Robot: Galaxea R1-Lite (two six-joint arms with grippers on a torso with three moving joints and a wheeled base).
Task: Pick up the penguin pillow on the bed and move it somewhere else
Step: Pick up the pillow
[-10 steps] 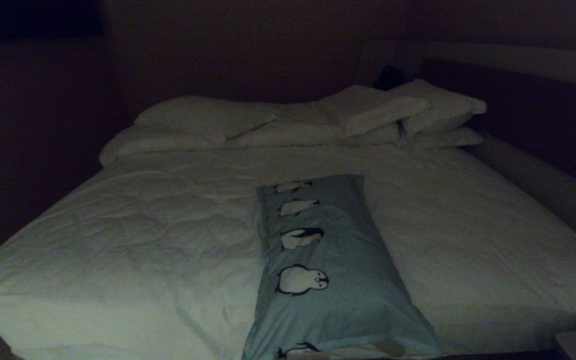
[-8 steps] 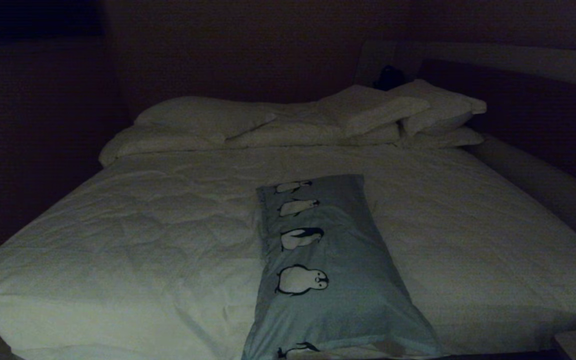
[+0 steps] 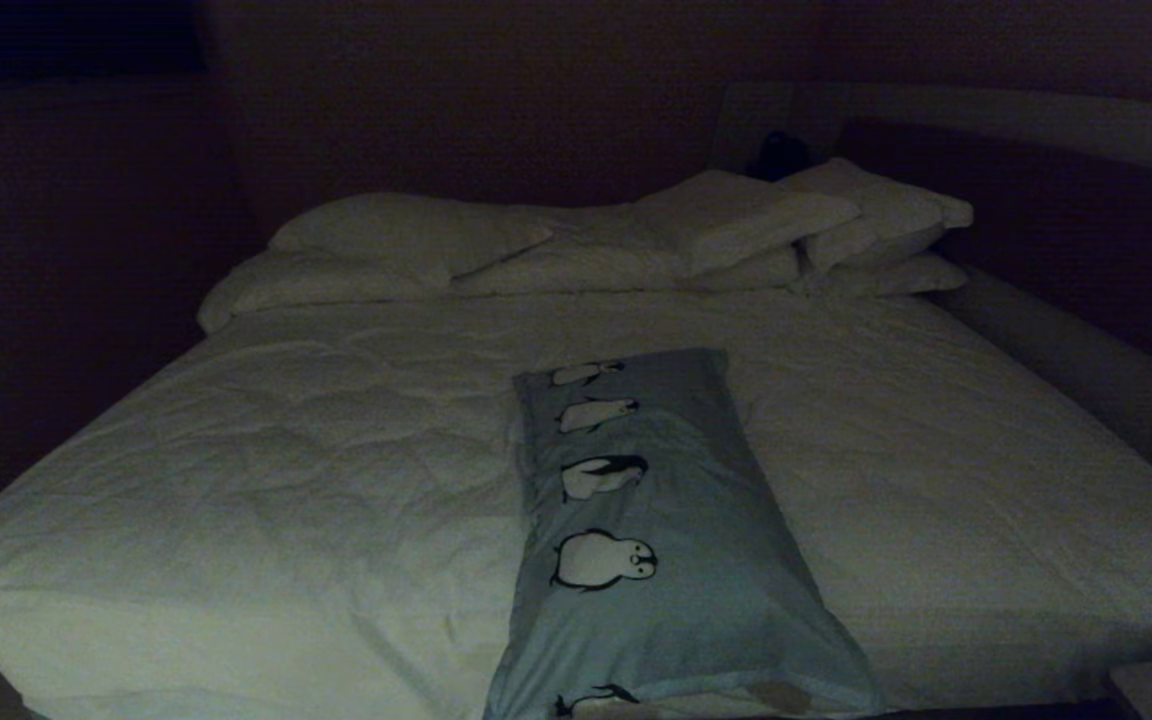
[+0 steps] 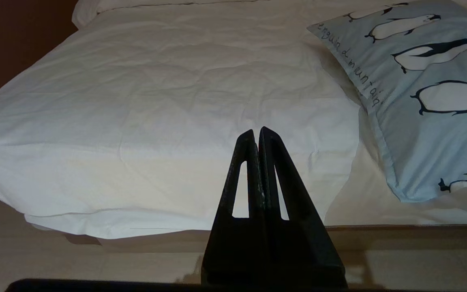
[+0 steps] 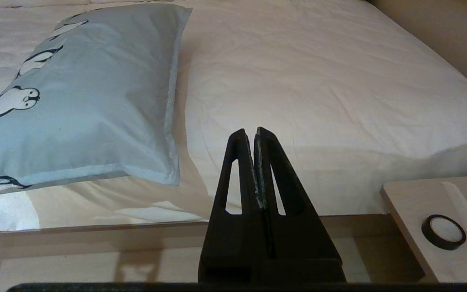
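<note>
Penguin pillow [image 3: 676,540] lying lengthwise on a bed [image 3: 266,460], both grippers parked off it.

The pale blue pillow rests on the white duvet near the foot of the bed, right of centre, penguins in a row along its left side. White pillows [image 3: 586,240] are stacked at the head. The left gripper [image 4: 256,134] and right gripper [image 5: 249,134] hover before the foot edge, either side of the pillow, fingers pressed together, holding nothing. A roll of tape [image 5: 443,231] sits on a small table [image 5: 412,211] beside the bed.
</note>
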